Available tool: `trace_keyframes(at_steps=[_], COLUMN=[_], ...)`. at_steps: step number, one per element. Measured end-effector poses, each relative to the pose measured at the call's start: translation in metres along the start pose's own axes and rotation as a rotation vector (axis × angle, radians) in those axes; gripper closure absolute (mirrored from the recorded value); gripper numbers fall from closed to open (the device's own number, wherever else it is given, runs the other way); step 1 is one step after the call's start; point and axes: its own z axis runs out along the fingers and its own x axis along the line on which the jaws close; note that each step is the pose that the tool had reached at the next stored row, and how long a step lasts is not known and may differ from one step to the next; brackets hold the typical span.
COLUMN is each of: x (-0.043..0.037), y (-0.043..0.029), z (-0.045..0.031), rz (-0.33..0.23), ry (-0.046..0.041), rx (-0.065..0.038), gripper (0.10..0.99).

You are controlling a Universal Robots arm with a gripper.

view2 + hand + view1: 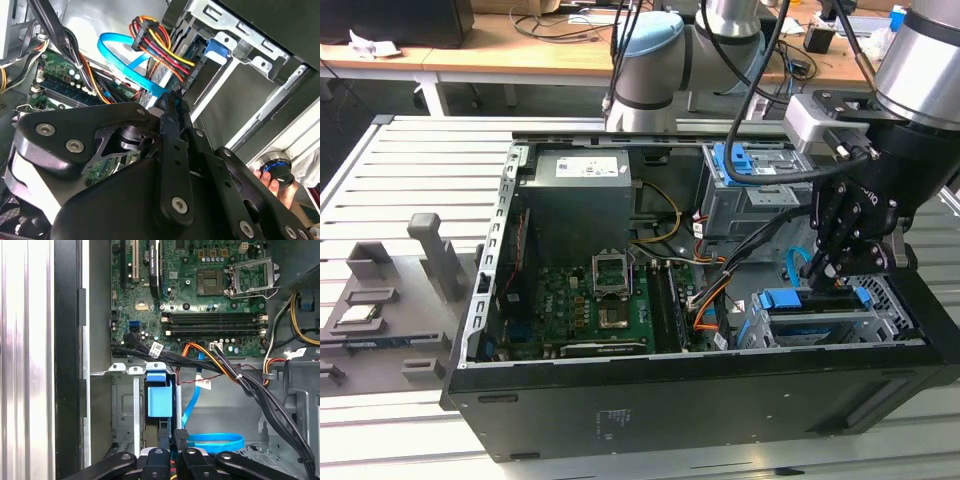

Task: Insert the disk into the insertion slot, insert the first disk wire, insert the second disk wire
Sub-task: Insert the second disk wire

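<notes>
The disk lies flat inside the slot, long axis running into the cage. The gripper, nearly closed, pinches a connector just above it.

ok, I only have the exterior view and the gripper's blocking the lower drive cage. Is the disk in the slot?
Observer: In the first wrist view, the blue plastic carrier of the disk sits inside the grey sheet-metal insertion slot, just ahead of the gripper.
Operator: Data cable?
Observer: The flat blue cable lies looped on the case floor beside the slot, with one end running up to the gripper.
Operator: Power wires?
Observer: In the second wrist view, the red, yellow and black wire bundle arches over the blue cable toward the cage. I cannot tell whether it is plugged in.
</notes>
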Motion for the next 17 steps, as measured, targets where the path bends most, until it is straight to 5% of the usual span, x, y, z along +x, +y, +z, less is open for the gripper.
trace_keyframes(at_steps=[17], x=[0.0014], y=[-0.0021], z=[0.0098], rz=[0.0], ry=[0.0005], rx=[0.0], gripper=[0.918])
